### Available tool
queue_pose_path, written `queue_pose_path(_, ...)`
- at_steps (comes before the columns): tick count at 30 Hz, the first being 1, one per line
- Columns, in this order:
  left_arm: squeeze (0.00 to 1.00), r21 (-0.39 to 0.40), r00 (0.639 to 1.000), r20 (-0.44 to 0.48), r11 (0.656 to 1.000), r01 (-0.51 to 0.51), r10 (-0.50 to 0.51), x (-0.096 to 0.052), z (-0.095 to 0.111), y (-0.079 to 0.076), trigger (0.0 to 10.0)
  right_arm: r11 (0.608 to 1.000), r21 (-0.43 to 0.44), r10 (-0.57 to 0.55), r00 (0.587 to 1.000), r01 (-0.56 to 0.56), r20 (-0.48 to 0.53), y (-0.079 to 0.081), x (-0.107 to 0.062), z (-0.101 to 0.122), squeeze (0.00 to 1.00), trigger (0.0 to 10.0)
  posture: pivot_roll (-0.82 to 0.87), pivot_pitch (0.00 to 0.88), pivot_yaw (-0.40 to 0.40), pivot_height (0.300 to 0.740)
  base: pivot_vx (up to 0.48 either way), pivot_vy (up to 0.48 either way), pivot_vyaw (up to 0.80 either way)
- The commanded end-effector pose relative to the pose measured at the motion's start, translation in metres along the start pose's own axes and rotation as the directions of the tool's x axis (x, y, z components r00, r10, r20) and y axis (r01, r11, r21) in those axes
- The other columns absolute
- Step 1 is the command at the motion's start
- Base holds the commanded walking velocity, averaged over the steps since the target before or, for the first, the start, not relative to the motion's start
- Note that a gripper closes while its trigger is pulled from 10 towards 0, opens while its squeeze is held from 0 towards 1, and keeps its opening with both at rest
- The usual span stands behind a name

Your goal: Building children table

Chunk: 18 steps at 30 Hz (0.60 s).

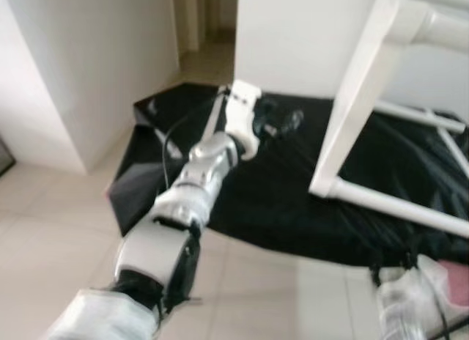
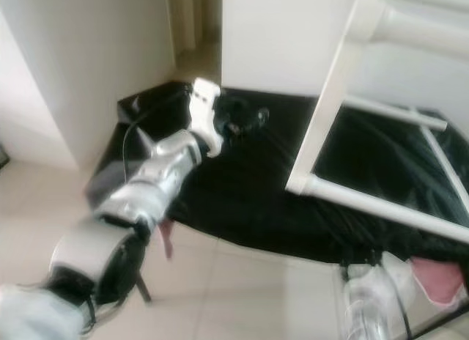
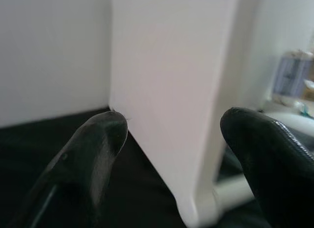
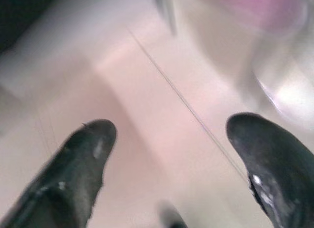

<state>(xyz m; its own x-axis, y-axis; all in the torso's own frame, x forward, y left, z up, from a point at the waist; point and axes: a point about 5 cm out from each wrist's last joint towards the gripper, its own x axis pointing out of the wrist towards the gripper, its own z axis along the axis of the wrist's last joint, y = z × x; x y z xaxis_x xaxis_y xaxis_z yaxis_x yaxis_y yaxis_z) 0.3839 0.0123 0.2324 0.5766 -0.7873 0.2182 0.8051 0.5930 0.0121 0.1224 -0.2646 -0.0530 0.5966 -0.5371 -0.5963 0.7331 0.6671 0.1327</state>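
The white children's table lies tipped over on a black cloth (image 1: 278, 201) spread over a raised table. A white wall (image 1: 300, 39) stands upright at the back, and a white leg (image 1: 355, 105) slants down to a round rail (image 1: 399, 207). My left arm reaches forward over the cloth, and my left gripper (image 1: 282, 124) hovers open just short of the white leg. In the left wrist view the white leg (image 3: 171, 90) stands ahead between the two black fingers (image 3: 98, 144). My right gripper (image 4: 171, 139) is open, hanging low at my right side over the floor tiles.
A white wall block (image 1: 95, 61) stands close on the left, with a corridor (image 1: 209, 39) behind it. Pale floor tiles (image 1: 58, 230) run along the cloth's near edge. A pink thing (image 2: 436, 278) lies by my right arm at the bottom right.
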Motion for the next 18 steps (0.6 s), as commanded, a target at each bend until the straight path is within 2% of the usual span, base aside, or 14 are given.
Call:
queue_pose_path(1,0.0,-0.004,1.0,-0.019,1.0,0.019,-0.019,0.0019,-0.0042,-0.0045,10.0,0.905,-0.194,0.423,0.759,-0.378,0.494,-0.019,-0.1262,-0.0225,0.0,10.0,-0.27,0.128,0.203,0.74,-0.277,0.0,0.0)
queue_pose_path(18,0.0,-0.004,1.0,-0.019,1.0,0.019,-0.019,0.0019,-0.0042,-0.0045,10.0,0.905,-0.194,0.423,0.759,-0.378,0.494,-0.019,-0.1262,-0.0225,0.0,10.0,-0.27,0.128,0.203,0.74,-0.277,0.0,0.0)
